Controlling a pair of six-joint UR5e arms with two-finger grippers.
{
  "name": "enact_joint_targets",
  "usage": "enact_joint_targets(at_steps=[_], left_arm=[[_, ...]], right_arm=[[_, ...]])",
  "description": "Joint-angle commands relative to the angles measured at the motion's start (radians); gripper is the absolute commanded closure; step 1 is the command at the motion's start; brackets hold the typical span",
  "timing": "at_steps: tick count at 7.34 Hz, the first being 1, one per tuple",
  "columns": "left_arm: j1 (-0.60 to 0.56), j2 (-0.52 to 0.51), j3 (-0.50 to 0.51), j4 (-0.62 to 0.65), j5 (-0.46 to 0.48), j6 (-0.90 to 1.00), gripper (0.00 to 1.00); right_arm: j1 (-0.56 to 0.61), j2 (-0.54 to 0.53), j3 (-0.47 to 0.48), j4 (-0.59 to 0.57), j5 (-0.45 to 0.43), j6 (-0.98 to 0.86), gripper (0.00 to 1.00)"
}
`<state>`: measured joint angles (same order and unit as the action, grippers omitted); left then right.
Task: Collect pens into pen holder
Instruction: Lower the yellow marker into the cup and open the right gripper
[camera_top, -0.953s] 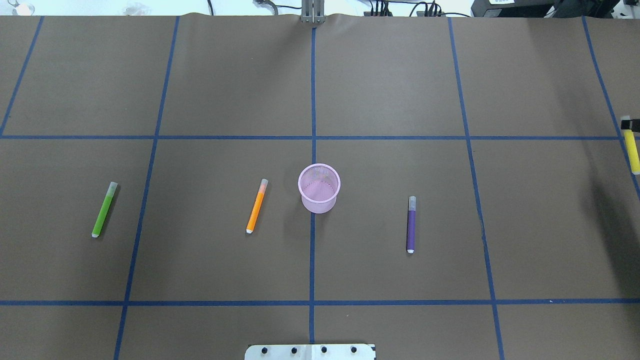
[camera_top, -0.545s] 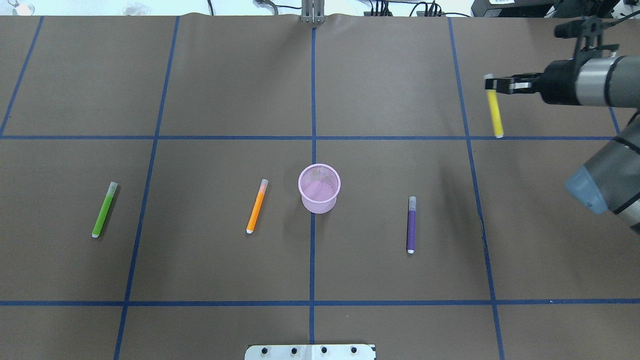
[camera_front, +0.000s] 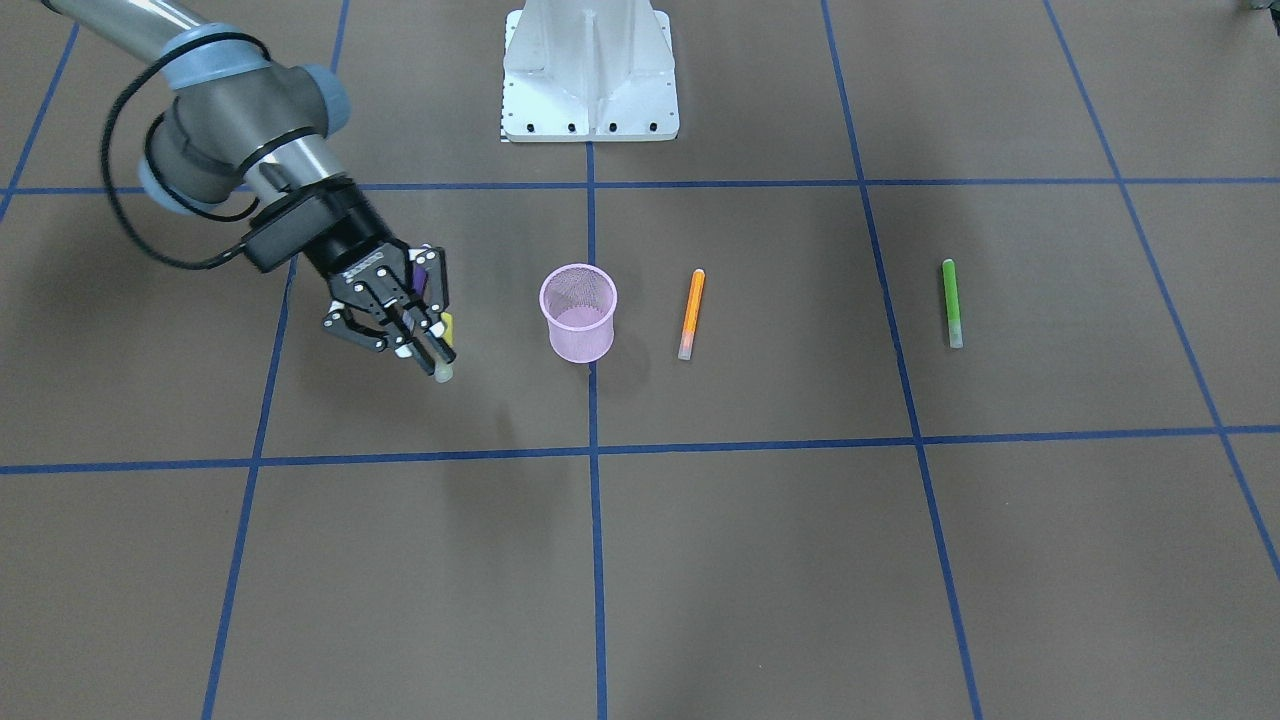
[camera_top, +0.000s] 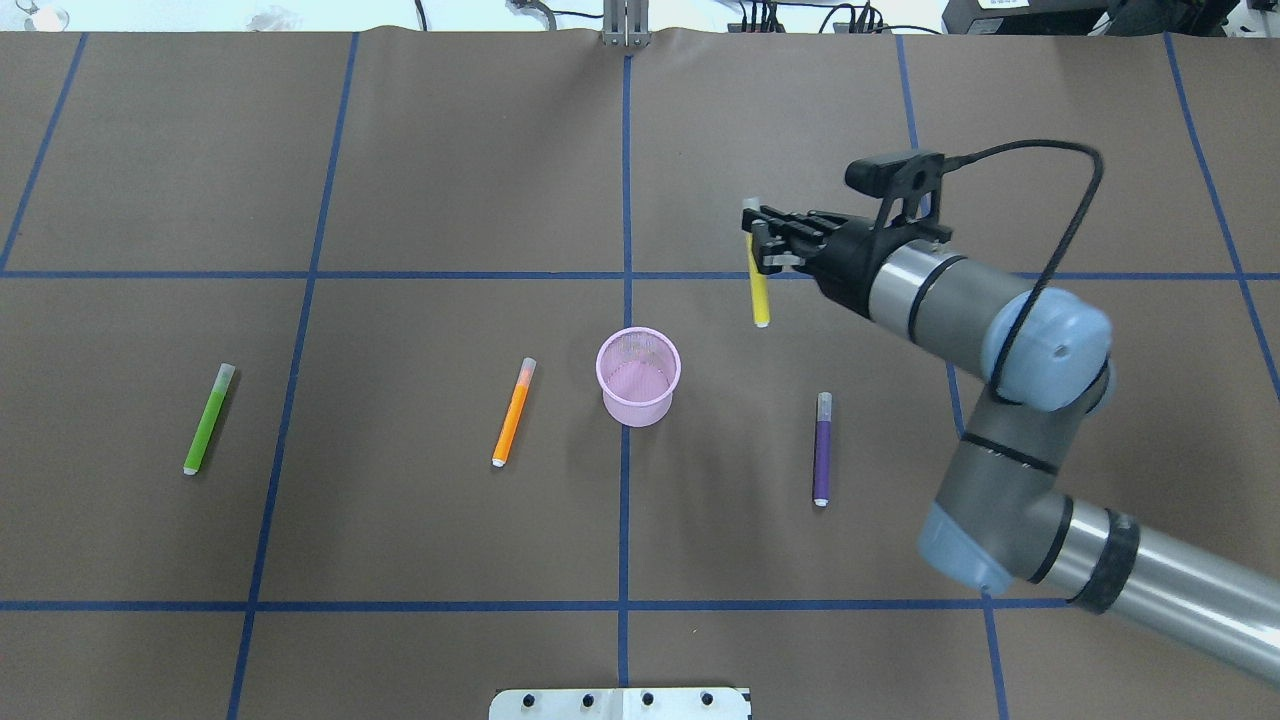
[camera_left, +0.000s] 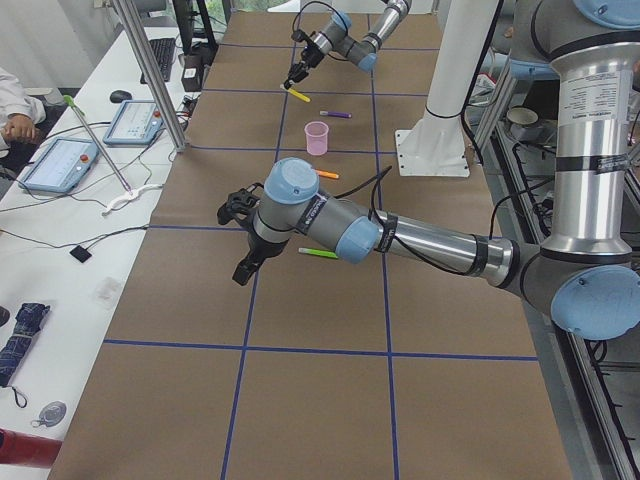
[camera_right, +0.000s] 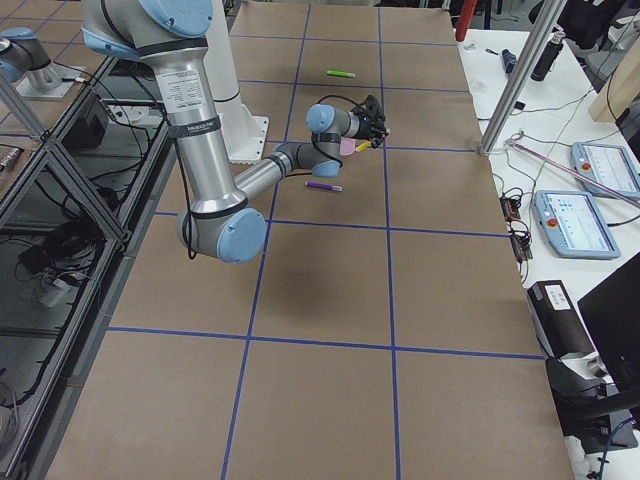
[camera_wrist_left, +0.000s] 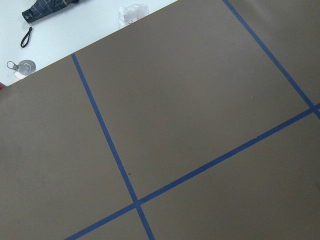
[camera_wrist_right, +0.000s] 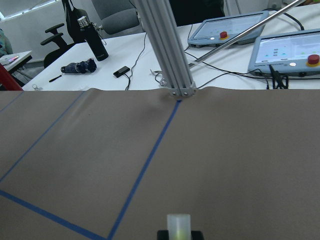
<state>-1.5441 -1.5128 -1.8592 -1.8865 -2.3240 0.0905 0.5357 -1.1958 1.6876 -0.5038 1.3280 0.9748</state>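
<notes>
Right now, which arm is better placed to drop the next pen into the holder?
Right. The right gripper holds the yellow pen aloft near the pen holder. The left gripper, seen only from the side, hangs out beyond the green pen.

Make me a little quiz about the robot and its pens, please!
1. Pick one: which pen does the right gripper hold? A green, B yellow, C purple.
2. True or false: the pen holder already has a pen inside.
3. Count: how many pens lie flat on the table?

Key
1. B, the yellow pen.
2. False, it is empty.
3. Three: the green pen, the orange pen and the purple pen.
</notes>
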Motion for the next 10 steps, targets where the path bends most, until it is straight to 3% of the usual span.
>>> enact_joint_targets(at_steps=[1,5,7,8,10], left_arm=[[0.004,0.002,0.014,-0.002,0.000,0.001,0.00],[0.004,0.002,0.043,-0.028,0.000,0.001,0.00],[0.004,0.002,0.043,-0.028,0.000,0.001,0.00],[0.004,0.002,0.043,-0.028,0.000,0.001,0.00],[0.004,0.002,0.043,-0.028,0.000,0.000,0.00]], right_arm=[[-0.142,0.106,0.001,-0.124,-0.250,-0.025,1.00],[-0.271,0.134,-0.015,-0.144,-0.425,-0.102,1.00],[-0.298,0.140,-0.032,-0.145,-0.460,-0.102,0.36],[-0.298,0.140,-0.032,-0.145,-0.460,-0.103,0.20],[-0.296,0.157,-0.008,-0.189,-0.455,-0.103,0.11]])
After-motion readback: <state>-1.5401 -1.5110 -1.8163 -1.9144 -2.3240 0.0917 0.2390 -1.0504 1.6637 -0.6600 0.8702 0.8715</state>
